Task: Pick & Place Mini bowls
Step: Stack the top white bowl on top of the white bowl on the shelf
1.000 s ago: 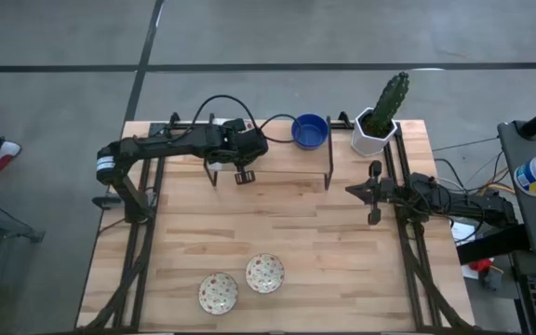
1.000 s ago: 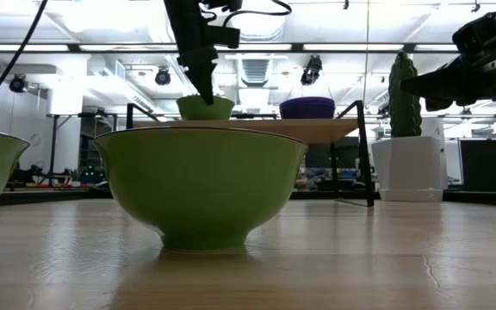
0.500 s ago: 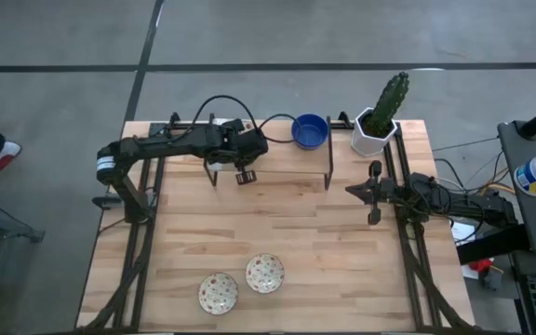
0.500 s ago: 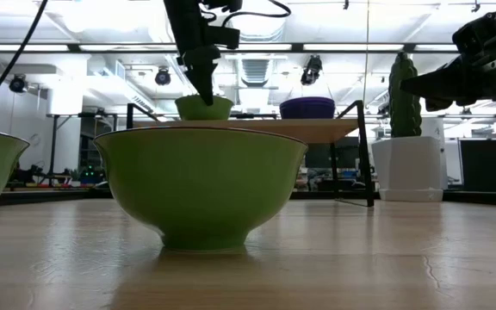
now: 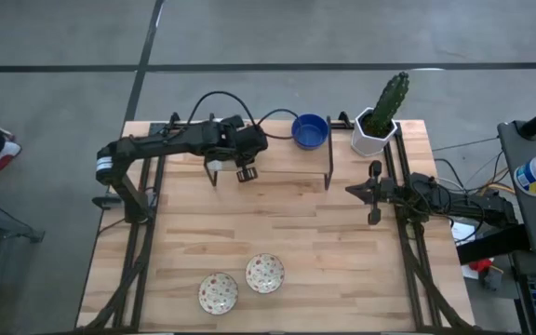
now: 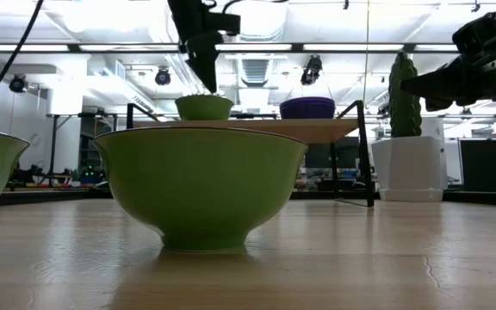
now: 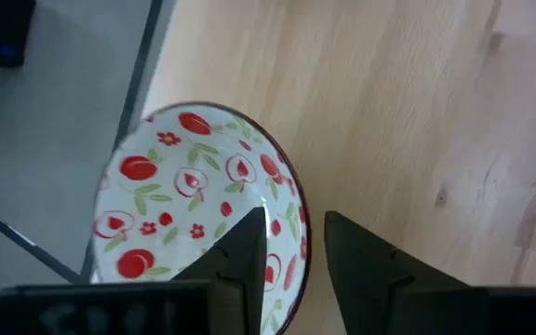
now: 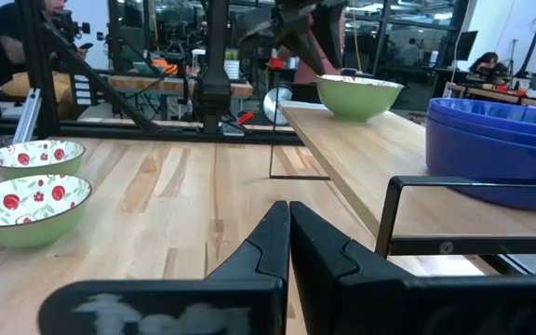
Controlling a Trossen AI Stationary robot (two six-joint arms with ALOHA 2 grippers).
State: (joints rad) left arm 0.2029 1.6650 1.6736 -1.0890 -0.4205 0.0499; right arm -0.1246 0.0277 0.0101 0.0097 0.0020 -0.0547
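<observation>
A speckled mini bowl [image 7: 175,205] stands on its foot near the left end of a raised wooden shelf [image 5: 287,158]; it also shows in the low view [image 6: 203,107]. My left gripper [image 7: 294,228] hangs open just above its rim [image 6: 207,82], one finger over the inside and one outside, touching nothing. Stacked blue mini bowls [image 5: 310,130] stand at the shelf's right end. Two more speckled bowls [image 5: 219,293] [image 5: 264,273] sit on the table near its front edge. My right gripper [image 5: 350,191] waits shut over the table's right side.
A white hexagonal pot with a cactus [image 5: 377,121] stands at the far right corner beside the shelf. The shelf's black legs [image 5: 328,177] stand on the table. Bare wood [image 5: 287,228] lies between the shelf and the two front bowls.
My left gripper has opened, let go of the speckled bowl's rim and risen a little above it. The bowl stays where it was on the shelf.
</observation>
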